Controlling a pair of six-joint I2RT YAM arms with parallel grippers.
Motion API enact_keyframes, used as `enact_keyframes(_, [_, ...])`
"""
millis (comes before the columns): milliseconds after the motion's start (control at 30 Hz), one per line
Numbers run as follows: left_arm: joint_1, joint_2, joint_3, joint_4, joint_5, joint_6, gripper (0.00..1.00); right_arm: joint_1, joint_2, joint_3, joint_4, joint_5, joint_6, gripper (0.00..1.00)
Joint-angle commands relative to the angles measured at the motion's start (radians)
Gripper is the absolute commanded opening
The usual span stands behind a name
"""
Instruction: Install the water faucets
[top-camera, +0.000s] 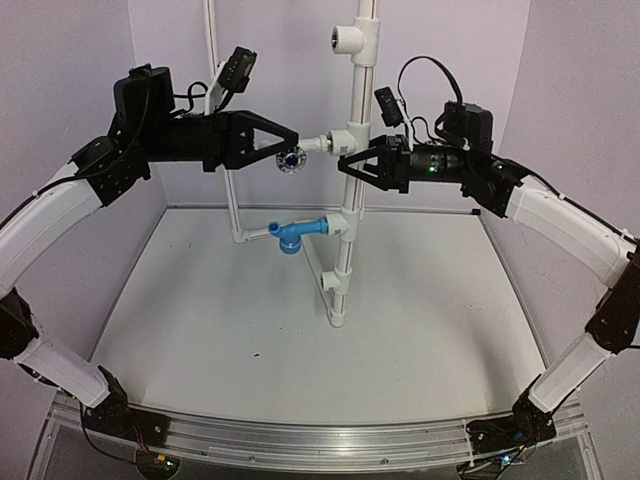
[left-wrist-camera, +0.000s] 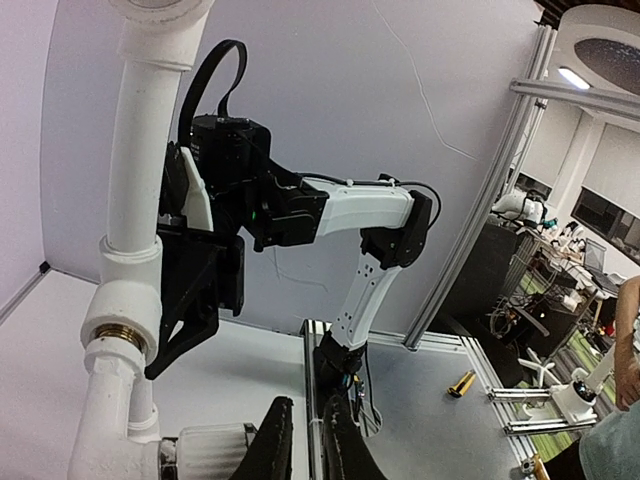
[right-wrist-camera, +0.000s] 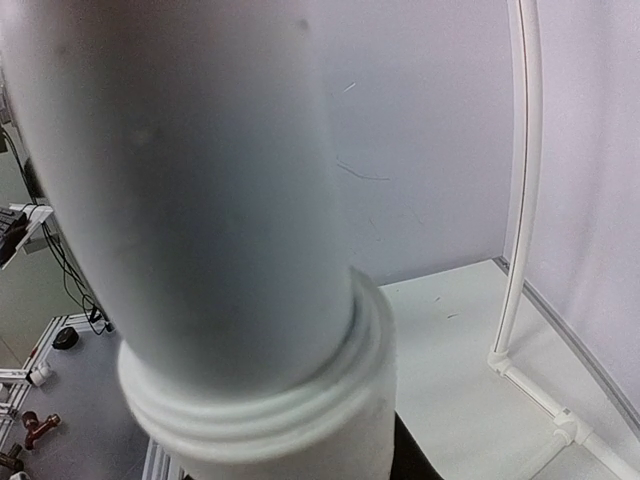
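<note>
A white faucet (top-camera: 315, 143) sticks out leftward from the middle fitting of the upright white pipe (top-camera: 362, 90), with a round blue-centred handle (top-camera: 290, 158) hanging below it. A blue faucet (top-camera: 295, 233) sits in the lower fitting. My left gripper (top-camera: 293, 137) is just left of the white faucet. In the left wrist view its fingers (left-wrist-camera: 272, 440) stand a narrow gap apart with nothing between them, and the faucet's ribbed body (left-wrist-camera: 210, 447) lies beside them. My right gripper (top-camera: 350, 165) is shut around the pipe (right-wrist-camera: 200, 200), which fills the right wrist view.
An open T fitting (top-camera: 345, 40) sits high on the pipe. A thin white pipe frame (top-camera: 232, 200) stands at the back left and joins the pipe's base (top-camera: 335, 315). Purple walls close in three sides. An aluminium rail (top-camera: 300, 440) runs along the front.
</note>
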Motion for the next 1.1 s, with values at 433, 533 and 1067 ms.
enact_keyframes(433, [-0.018,-0.07,-0.115,-0.06,-0.167,0.04,0.11,-0.026,-0.003,-0.011,0.065,0.031,0.213,0.0])
enact_keyframes(533, [-0.019,-0.094,-0.172,-0.01,-0.208,-0.005,0.11,-0.026,-0.011,-0.026,0.065,0.02,0.207,0.0])
enact_keyframes(1067, [-0.069,-0.237,-0.396,0.2,-0.199,-0.136,0.16,-0.022,-0.017,-0.09,0.068,-0.003,0.197,0.0])
